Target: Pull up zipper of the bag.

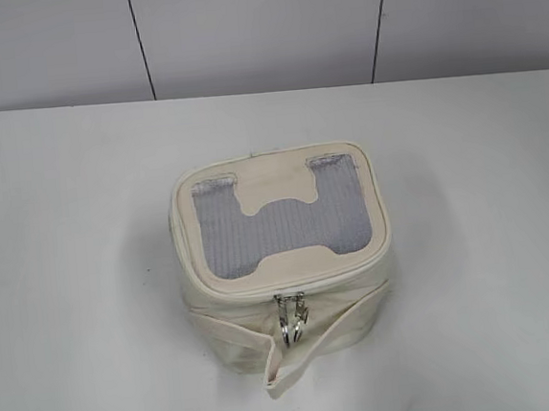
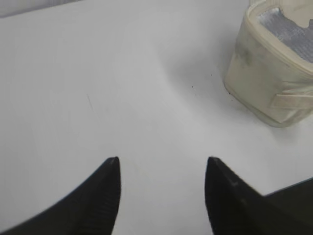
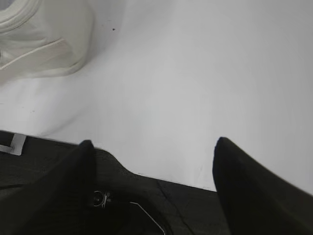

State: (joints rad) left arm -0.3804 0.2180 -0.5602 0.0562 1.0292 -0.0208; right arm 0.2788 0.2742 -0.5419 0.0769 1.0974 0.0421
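Observation:
A cream fabric bag with a grey mesh lid panel stands on the white table, near the middle. Its zipper runs round under the lid, and two metal ring pulls hang together at the front, above a loose cream strap. No gripper shows in the exterior view. In the left wrist view my left gripper is open and empty over bare table, with the bag at the upper right. In the right wrist view my right gripper is open and empty, with the bag at the upper left.
A pale panelled wall stands behind the table. The table's front edge and a dark floor show under the right gripper.

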